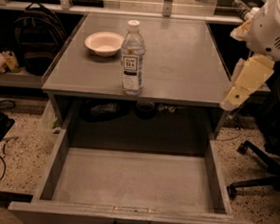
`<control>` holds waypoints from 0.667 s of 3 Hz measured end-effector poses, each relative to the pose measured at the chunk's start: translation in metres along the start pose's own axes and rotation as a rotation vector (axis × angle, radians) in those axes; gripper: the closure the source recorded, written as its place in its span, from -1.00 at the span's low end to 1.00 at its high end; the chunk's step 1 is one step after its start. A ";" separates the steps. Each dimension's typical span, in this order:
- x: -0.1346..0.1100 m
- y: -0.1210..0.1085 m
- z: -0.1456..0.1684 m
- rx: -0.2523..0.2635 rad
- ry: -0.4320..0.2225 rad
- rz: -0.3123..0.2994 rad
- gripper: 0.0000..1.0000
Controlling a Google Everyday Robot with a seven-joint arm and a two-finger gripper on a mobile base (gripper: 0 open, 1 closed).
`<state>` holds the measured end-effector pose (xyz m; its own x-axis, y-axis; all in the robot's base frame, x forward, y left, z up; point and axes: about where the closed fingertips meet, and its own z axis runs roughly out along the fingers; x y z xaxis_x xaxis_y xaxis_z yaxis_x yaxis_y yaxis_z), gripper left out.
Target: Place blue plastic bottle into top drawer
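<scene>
Over on the far left, under the neighbouring bench, a dark backpack (pixel 36 35) sits in the shadows, well away from anything that matters here. Moving in, a shallow white bowl (pixel 104 43) rests on the grey surface (pixel 181 59) toward its back left part. Just to the right of the bowl, and nearer the front edge, stands the bottle (pixel 133 57): upright, white cap on, label facing out, with nothing touching it. It sits close to the front lip of the surface, roughly above the middle of the opening below.

Beneath, the drawer (pixel 131 180) is pulled right out toward me. Its flat grey bottom is bare, and a small dark handle shows on the front panel at the very bottom.

On the right, the robot's arm hangs beside the right edge of the surface, with the tool (pixel 233 96) pointing down and inward well above the level of the top. It is well apart from the bottle and carries nothing that I can see. Whether the tool is open or closed I cannot tell from here. Behind and below it, the legs of an office chair (pixel 258 161) stand on the speckled floor.

As I judge it, the drawer is ready, but the reach, the grasp, the lift and the setting down inside are all yet to be done.
</scene>
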<state>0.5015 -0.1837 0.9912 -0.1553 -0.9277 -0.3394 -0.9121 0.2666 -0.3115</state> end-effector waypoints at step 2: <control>-0.056 -0.051 0.025 0.026 -0.162 0.044 -1.00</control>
<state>0.5658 -0.1388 1.0041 -0.1296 -0.8612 -0.4914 -0.8953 0.3146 -0.3154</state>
